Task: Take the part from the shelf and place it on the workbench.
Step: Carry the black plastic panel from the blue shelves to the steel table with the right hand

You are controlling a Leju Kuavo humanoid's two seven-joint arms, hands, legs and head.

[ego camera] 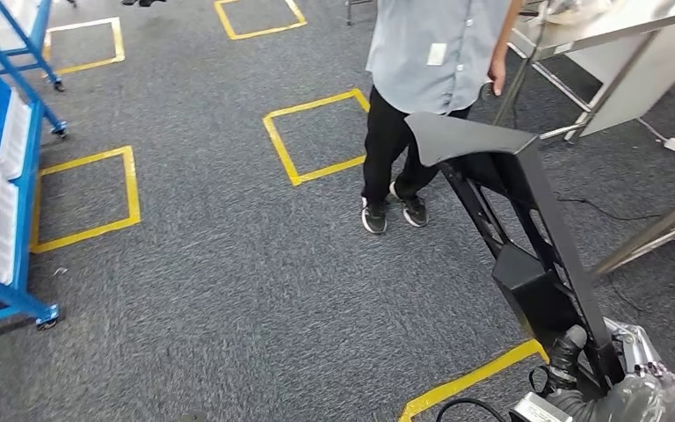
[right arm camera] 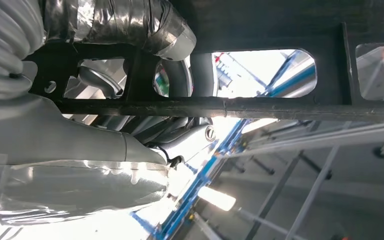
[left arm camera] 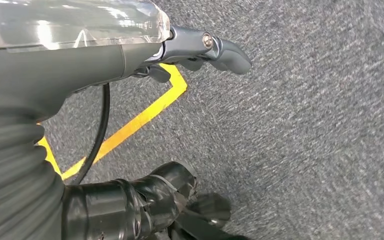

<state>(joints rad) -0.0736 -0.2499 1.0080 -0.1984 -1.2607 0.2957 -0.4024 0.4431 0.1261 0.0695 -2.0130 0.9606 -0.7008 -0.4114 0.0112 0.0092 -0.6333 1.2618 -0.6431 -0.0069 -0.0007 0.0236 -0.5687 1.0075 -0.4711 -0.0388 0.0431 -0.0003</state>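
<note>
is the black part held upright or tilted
Tilted: the black part leans up and left from the right robot hand gripping its lower end.

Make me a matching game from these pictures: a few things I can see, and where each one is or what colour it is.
Things:
1. part
2. shelf
3. floor squares
4. person

Descriptions:
A. yellow tape outlines on the grey carpet
B. blue frame, at the head view's left edge
C. black, held in the right hand
D. standing ahead, in a grey shirt and black trousers

Pairs: 1-C, 2-B, 3-A, 4-D
</note>
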